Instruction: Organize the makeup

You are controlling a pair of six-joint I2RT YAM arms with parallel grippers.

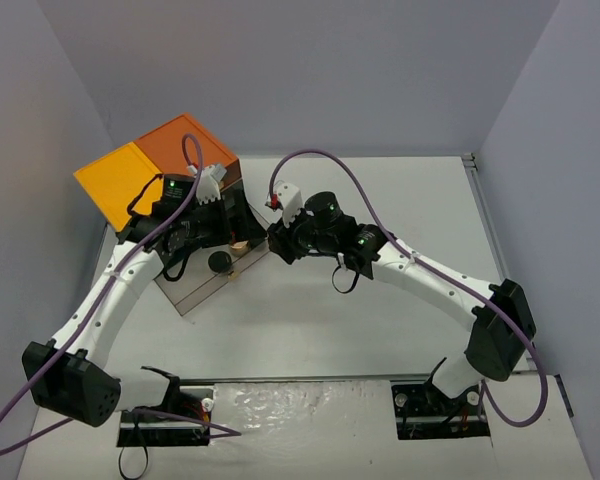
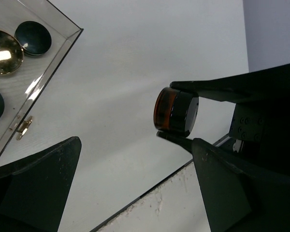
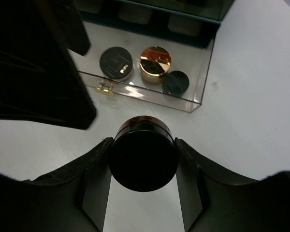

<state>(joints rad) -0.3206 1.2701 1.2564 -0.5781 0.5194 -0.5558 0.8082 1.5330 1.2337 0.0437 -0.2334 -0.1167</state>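
Currently small amber jar (image 3: pixel 142 166), black lid, pinched sideways between right gripper (image 3: pixel 142 142) jaws, over table (image 1: pixel 380 320), near open clear drawer (image 3: pixel 203 72). Drawer holds black compact (image 3: pixel 116 63), gold-lidded jar (image 3: pixel 154 63), smaller black compact (image 3: pixel 176 82). Left gripper (image 2: pixel 135 142) spread wide, empty. Judgement: partly sorted; held jar not yet placed; other makeup out of view.

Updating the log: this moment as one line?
right gripper: shut on amber jar | left gripper: open | clear drawer: open
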